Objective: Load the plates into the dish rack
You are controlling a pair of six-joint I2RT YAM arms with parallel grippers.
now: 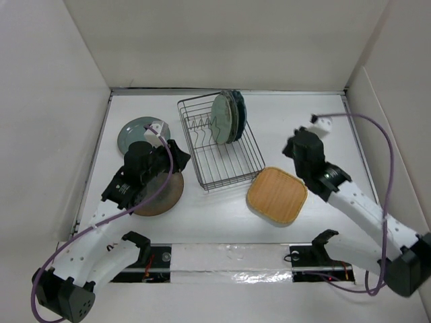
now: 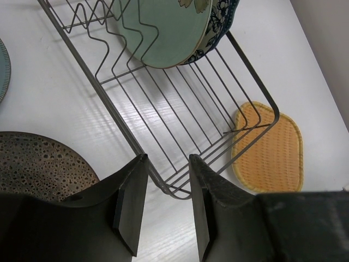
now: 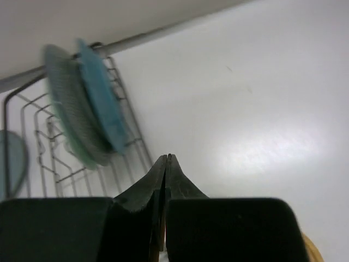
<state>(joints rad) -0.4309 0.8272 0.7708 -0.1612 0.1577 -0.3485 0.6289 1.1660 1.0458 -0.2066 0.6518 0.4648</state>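
Left of the dark wire dish rack [image 1: 225,165], our parted, empty left gripper [image 2: 166,169] must take the speckled brown round plate [image 1: 172,194] by its rim; right gripper [image 3: 167,159] closed, empty.

The left arm [image 1: 128,182] hides much of the brown plate [image 1: 174,194], and the right wrist view blurs the racked plates [image 3: 82,109].

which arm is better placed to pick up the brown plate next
Left. The left gripper is open at the edge of the brown plate, on the left side of the rack. The right gripper is shut, across the rack, nearer the tan plate.
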